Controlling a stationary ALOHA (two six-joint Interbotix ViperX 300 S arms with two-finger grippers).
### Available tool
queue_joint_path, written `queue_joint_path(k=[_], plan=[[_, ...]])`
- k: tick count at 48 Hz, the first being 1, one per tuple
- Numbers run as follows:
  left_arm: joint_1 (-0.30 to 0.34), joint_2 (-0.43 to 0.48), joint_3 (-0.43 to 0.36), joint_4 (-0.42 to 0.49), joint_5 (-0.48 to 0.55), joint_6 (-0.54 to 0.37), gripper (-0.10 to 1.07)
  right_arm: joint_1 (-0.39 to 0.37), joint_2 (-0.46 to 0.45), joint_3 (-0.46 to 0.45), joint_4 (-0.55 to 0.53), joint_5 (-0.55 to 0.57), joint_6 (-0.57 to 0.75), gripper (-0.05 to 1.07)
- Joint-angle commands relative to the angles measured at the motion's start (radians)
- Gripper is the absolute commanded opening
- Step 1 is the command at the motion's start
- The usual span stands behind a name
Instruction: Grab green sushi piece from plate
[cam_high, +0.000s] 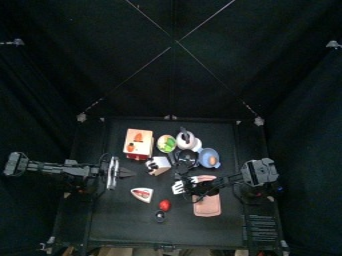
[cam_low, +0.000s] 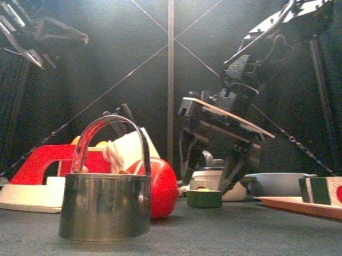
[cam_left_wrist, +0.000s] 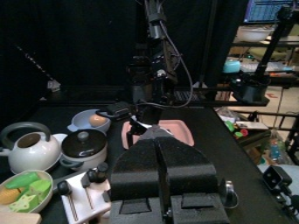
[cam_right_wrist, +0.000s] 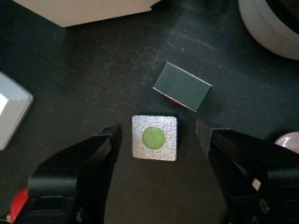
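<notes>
The green sushi piece (cam_right_wrist: 155, 138) is a small white square with a green oval on top. It lies flat on the black table, straight below my right gripper (cam_right_wrist: 163, 171), whose jaws are open and stand on either side above it. In the front view the sushi piece (cam_low: 203, 197) sits low under the right gripper (cam_low: 221, 160), apart from it. In the top view the right gripper (cam_high: 182, 184) is at the table's middle. The pink plate (cam_high: 207, 206) lies just to the right of it. My left gripper (cam_left_wrist: 162, 142) is shut and empty and rests at the left (cam_high: 118, 172).
A dark green rectangular piece (cam_right_wrist: 183, 87) lies close beside the sushi. A metal cup (cam_low: 102, 205) and a red ball (cam_low: 162, 190) stand at the front. A white teapot (cam_left_wrist: 28, 149), a green bowl (cam_high: 166, 143), a blue bowl (cam_high: 210, 156) and an orange-white box (cam_high: 134, 140) stand further back.
</notes>
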Motion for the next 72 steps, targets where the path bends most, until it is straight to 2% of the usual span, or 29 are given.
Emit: queue_joint_path(k=[1,9,19,28,35,52,63,72], plan=[[0.002,0.005,-0.012,0.0,-0.005,0.0,0.0,0.003,-0.067,-0.005,0.003,0.012,-0.002,0.98],[0.002,0.005,-0.012,0.0,-0.005,0.002,0.0,0.051,-0.141,0.021,0.052,0.101,0.003,0.98],[0.003,0.005,-0.009,0.0,-0.003,0.002,0.0,0.118,-0.225,0.055,0.215,0.291,0.025,0.98],[0.005,0.005,-0.005,0.0,0.009,0.0,0.0,0.172,-0.245,0.071,0.345,0.391,0.026,0.98],[0.005,0.005,-0.008,0.0,0.009,0.0,0.0,0.19,-0.244,0.072,0.383,0.425,0.041,0.98],[0.005,0.005,-0.011,0.0,0.011,0.002,0.0,0.198,-0.222,0.141,0.393,0.364,0.124,0.98],[0.005,0.005,-0.009,0.0,0.011,0.002,0.0,0.196,-0.213,0.19,0.385,0.242,0.143,0.98],[0.006,0.005,-0.008,0.0,0.011,0.0,0.0,0.181,-0.212,0.209,0.365,0.227,0.144,0.95]])
